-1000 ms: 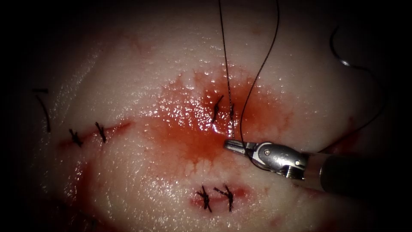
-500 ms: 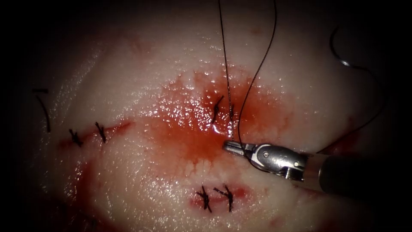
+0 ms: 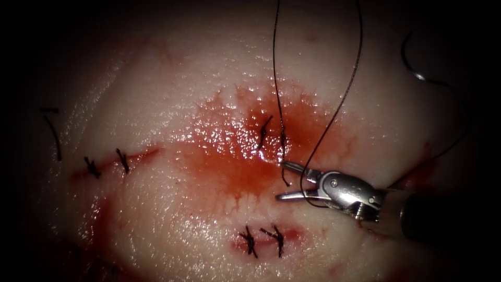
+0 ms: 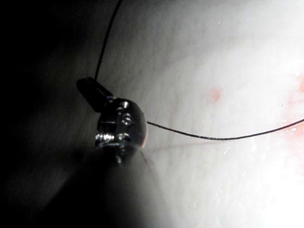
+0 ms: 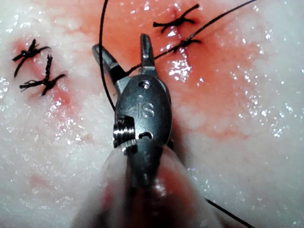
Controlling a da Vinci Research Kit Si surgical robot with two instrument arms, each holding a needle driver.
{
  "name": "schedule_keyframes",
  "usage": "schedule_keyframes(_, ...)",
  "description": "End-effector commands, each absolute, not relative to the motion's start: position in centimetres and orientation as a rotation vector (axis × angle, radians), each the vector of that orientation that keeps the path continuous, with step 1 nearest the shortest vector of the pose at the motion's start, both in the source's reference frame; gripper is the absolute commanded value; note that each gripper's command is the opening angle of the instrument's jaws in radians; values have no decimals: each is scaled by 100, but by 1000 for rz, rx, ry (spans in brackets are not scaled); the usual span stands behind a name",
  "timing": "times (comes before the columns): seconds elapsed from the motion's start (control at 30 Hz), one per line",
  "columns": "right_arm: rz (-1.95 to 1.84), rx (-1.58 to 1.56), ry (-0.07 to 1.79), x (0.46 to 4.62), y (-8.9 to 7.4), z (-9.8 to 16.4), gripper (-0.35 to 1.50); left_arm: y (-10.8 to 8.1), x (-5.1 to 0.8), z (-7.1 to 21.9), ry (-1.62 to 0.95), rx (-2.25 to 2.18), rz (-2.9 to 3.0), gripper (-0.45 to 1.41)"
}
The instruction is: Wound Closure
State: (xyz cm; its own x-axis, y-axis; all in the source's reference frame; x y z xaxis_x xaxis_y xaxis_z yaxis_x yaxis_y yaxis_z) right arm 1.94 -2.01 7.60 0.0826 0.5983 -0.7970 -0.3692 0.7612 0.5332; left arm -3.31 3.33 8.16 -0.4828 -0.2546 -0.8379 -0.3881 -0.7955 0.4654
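My right tool (image 3: 282,181) stands open just right of the middle stitch (image 3: 263,131) in the red-stained cut, holding nothing. A short free thread end (image 3: 286,177) hangs between its jaws. One strand of thread (image 3: 279,99) rises from that stitch out of the picture's top, another from behind the right tool. In the right wrist view the right tool (image 5: 121,43) gapes over the thread (image 5: 204,32) beside the stitch (image 5: 175,22). My left tool (image 4: 90,88) is shut on the thread (image 4: 213,137) above pale tissue. The curved needle (image 3: 403,55) lies loose on the tissue far right of the cut, held by neither tool.
Finished stitches sit at the left (image 3: 107,163) and near the front (image 3: 262,239) of the tissue (image 3: 167,94). A cut piece of thread (image 3: 53,137) lies at the far left. Red fluid (image 3: 229,172) pools around the middle stitch.
The right tool's jaws, shut on the thread by the stitch before, have opened and let it go. The tool has drawn back slightly to the right, and the rising strands have swung right.
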Motion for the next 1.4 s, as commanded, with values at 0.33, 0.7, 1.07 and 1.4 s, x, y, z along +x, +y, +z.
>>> schedule_keyframes(0.33,838,285,1286,187,-154,763,116,275,-368,675,841,-1624,2449,-45)
schedule_keyframes(0.7,877,288,1272,180,-129,788,128,260,-370,596,808,-1611,2440,-40)
schedule_keyframes(1.07,886,285,1267,183,-119,798,137,265,-360,546,818,-1621,2399,-32)
schedule_keyframes(1.4,875,268,1254,200,-114,812,148,265,-362,529,836,-1625,2393,-32)
